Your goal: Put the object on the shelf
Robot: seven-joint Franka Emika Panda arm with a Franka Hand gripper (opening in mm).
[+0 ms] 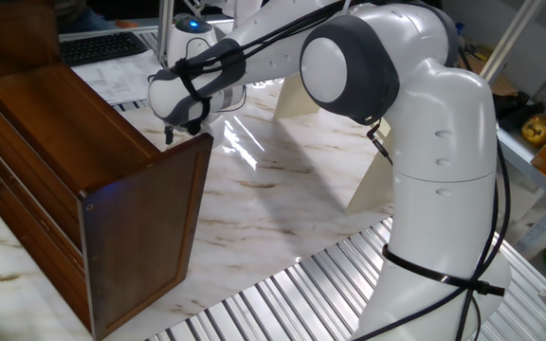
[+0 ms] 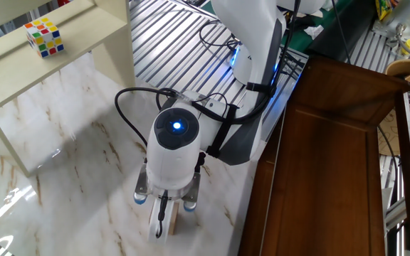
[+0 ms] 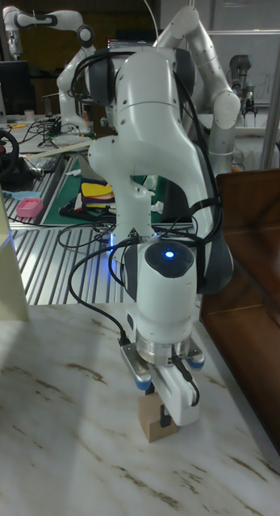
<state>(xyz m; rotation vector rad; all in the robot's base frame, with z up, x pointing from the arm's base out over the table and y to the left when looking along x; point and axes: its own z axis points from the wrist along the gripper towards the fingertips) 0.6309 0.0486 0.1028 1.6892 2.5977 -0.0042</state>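
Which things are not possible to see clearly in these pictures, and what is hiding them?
- Wooden cube: tall fixed view shows only its lower part under the gripper; the other fixed view shows a sliver; in one fixed view the brown shelf hides it.
- Grip: whether the fingers touch the cube cannot be told.
- Shelf: its far end is cut off by the edge in the other fixed view.

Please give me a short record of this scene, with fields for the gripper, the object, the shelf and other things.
gripper: gripper pointing down, fingers on either side of the wooden cube
object: wooden cube, on the marble table; contact with it unclear
shelf: brown cabinet, beside the arm, flat top bare
other things: Rubik's cube on the cream shelf
task state: cube not yet on the cabinet
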